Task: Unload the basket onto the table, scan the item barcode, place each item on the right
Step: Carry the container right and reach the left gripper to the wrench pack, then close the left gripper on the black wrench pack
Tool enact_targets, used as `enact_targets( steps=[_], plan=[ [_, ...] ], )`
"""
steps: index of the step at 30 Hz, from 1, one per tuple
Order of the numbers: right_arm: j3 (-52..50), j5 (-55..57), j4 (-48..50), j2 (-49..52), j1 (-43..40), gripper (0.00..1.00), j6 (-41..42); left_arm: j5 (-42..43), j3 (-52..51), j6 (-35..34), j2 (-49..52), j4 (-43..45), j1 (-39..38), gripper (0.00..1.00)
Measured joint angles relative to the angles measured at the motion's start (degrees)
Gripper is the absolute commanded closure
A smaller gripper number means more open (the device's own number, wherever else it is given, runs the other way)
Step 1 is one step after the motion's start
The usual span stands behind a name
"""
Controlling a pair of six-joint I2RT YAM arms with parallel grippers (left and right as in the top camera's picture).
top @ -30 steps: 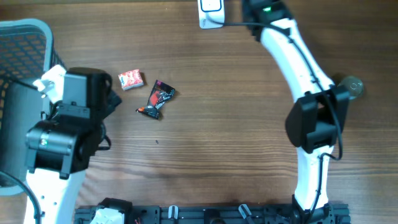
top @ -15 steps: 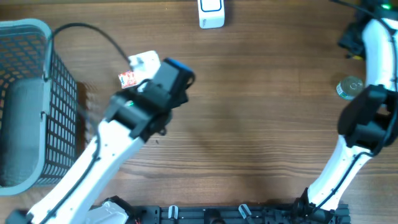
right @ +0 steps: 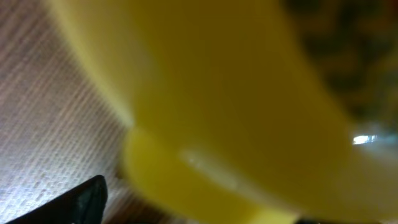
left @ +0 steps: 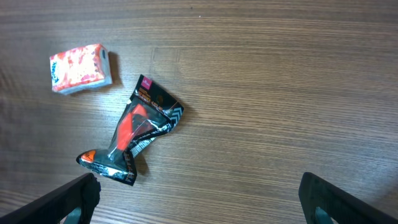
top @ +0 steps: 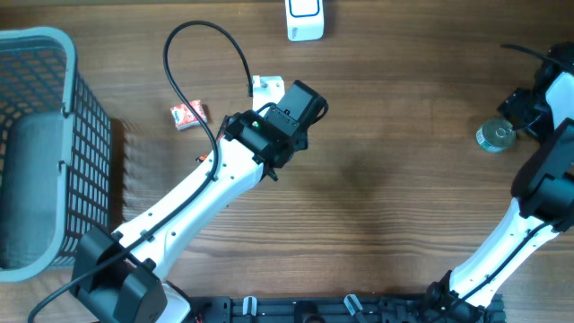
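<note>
the black and orange snack packet (left: 134, 140) lies flat on the wooden table (left: 280, 93). in the left wrist view its long side runs on a slant, from its neat end up and to the right down to its crumpled end low and to the left. a little red and white box (left: 81, 68) sits near it, a bit further from the hand, not touching it. the left gripper (left: 199, 202) hangs above them with its two fingers (left: 74, 198) spread wide and nothing between them. the packet is not under the middle of the gap; it is over by the finger at the left edge of the picture. so i think the hand has to slide that way and turn a bit, so the fingers can close across the thin middle of the packet and not along its length. from above, the left arm (top: 206, 188) hides the packet. the white scanner (top: 305, 18) stands at the far edge of the table. the right gripper (top: 531, 100) is well apart, by a round tin (top: 493, 136), so the left arm is much nearer. the right wrist view is all yellow blur, and i cannot tell if those fingers are apart or together.
</note>
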Motion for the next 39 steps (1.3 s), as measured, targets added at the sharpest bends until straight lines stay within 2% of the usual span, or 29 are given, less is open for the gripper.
enact_targets(
  steps=[7, 10, 16, 21, 24, 28, 32, 39],
  plan=[
    [0.2, -1.9, -1.0, -0.3, 0.0, 0.0, 0.2, 0.0, 0.0, 2.0, 0.0, 0.9, 0.0, 0.0],
    [0.2, -3.7, -1.6, -3.6, 0.0, 0.0, 0.5, 0.0, 0.0, 4.4, 0.0, 2.2, 0.0, 0.0],
    [2.3, -4.9, -4.4, -23.8, 0.2, 0.0, 2.7, -0.4, 0.0, 12.7, 0.0, 1.1, 2.1, 0.0],
    [3.2, -6.2, -4.6, -34.6, 3.3, 0.0, 3.4, -0.9, 0.0, 17.9, 0.0, -3.8, 12.4, 0.0],
    [3.2, -9.5, -4.5, -34.9, 3.8, 0.0, 3.5, 1.4, -0.2, 21.4, 0.0, -4.2, 18.6, 0.0],
    [2.7, -13.0, -6.6, -33.3, 3.8, 0.0, 3.7, 11.9, -4.3, 28.3, 0.0, -3.2, 25.4, 0.0],
    [2.3, -15.9, -6.7, -30.9, 3.9, 0.0, 4.4, 17.7, -10.4, 32.7, 2.1, 1.4, 25.7, 0.0],
    [2.3, -17.8, -6.6, -30.8, 4.8, 0.0, 4.9, 19.9, -20.2, 34.2, 3.5, 10.9, 25.2, 0.0]
  ],
)
